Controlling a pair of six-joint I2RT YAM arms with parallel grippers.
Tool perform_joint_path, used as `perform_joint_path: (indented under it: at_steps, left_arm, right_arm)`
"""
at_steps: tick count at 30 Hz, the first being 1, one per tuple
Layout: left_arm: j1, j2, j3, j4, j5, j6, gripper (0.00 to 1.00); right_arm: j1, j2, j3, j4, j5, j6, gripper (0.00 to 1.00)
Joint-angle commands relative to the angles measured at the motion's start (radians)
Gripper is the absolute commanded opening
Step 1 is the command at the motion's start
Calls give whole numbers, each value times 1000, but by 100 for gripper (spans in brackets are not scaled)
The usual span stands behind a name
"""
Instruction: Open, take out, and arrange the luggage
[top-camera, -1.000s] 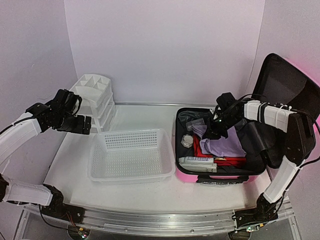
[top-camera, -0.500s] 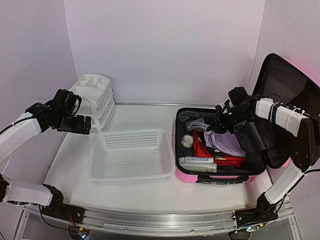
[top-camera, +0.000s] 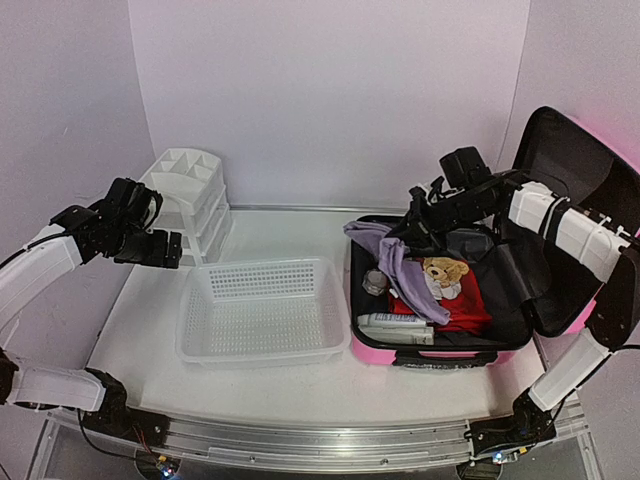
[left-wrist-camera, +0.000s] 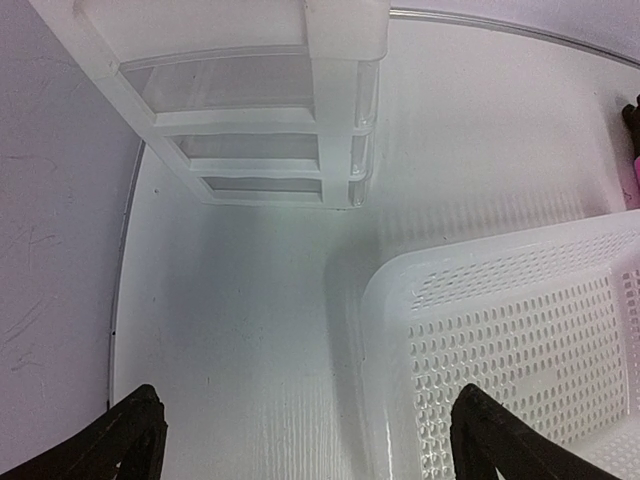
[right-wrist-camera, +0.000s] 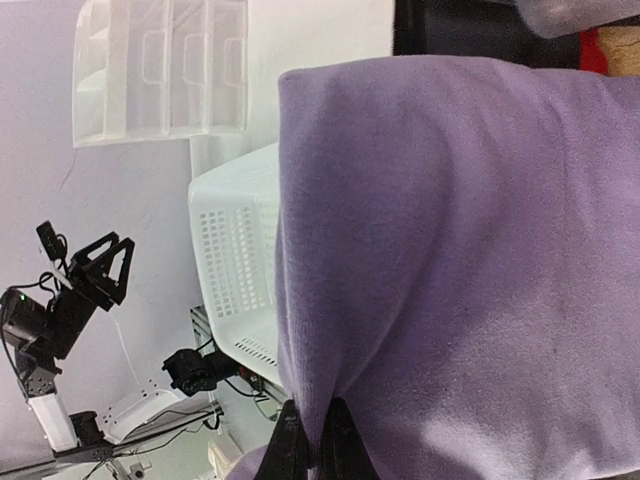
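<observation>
While the right gripper (top-camera: 413, 237) is clamped on a purple cloth (top-camera: 397, 265), the step in hand looks like the taking-out. The cloth hangs lifted above the far left part of the luggage (top-camera: 366, 350), its lower end draping onto the contents. From the right wrist, the two fingers (right-wrist-camera: 290, 450) show pinched tight on a fold of the cloth, which fills most of that view.

The luggage lies open on the right of the table, pink shell down, its black-lined lid (top-camera: 580, 165) propped up at the far right. Inside are a red garment (top-camera: 445, 278) with a bear on it, white packets (top-camera: 395, 325) along the near wall, and a few things on the left too small to name. A white basket (top-camera: 265, 280) sits just left of the luggage, mid-table. A drawer organizer (top-camera: 190, 185) stands at the far left. The left gripper (top-camera: 168, 248) hovers between organizer and basket, jaws wide apart and holding nothing.

Next, I judge, the cloth wants carrying left over the luggage wall. The trailing end should ride high enough not to drag other contents out with it. Then it can be lowered over the basket before the fingers let go
</observation>
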Motion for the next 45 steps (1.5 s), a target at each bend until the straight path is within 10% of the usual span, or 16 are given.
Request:
perform_joint_path:
  at_steps: [1, 19, 45]
  left_arm:
    - [9, -7, 5, 49, 20, -3, 99]
    - [25, -45, -3, 55, 60, -22, 99]
    - [41, -75, -10, 60, 57, -25, 99]
  right_arm:
    - [103, -9, 96, 115, 49, 108, 0]
    - [441, 333, 381, 324, 214, 196, 0]
    - [594, 730, 604, 430, 280, 92, 0]
